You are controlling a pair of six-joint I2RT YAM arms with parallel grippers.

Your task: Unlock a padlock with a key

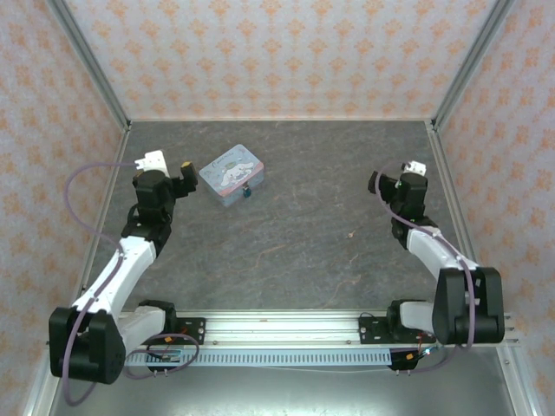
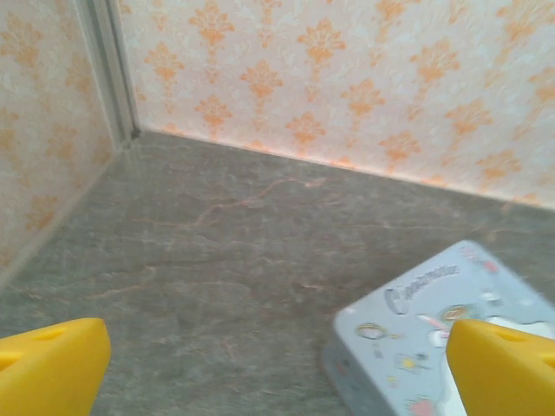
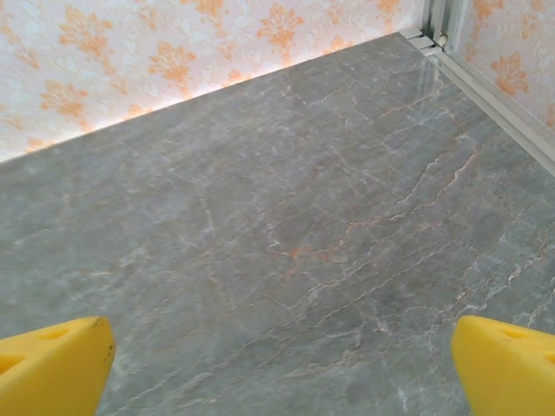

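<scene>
The padlock (image 1: pixel 246 192) is a tiny dark teal thing hanging at the front edge of a pale blue cartoon-printed tin (image 1: pixel 231 175). A pale speck (image 1: pixel 350 234) lies on the table right of centre; it may be the key, but it is too small to tell. My left gripper (image 1: pixel 186 171) hovers just left of the tin, open and holding nothing. In the left wrist view my left gripper (image 2: pixel 277 381) shows wide-apart yellow fingertips (image 2: pixel 48 368), with the tin's corner (image 2: pixel 425 338) by the right one. My right gripper (image 1: pixel 378 183) stands open at the right, and in the right wrist view my right gripper (image 3: pixel 277 381) has bare table between its fingertips (image 3: pixel 507 368).
The grey marbled table (image 1: pixel 312 217) is walled on three sides by orange-patterned panels with metal corner posts (image 1: pixel 91 65). Both arm bases sit on a rail (image 1: pixel 286 334) at the near edge.
</scene>
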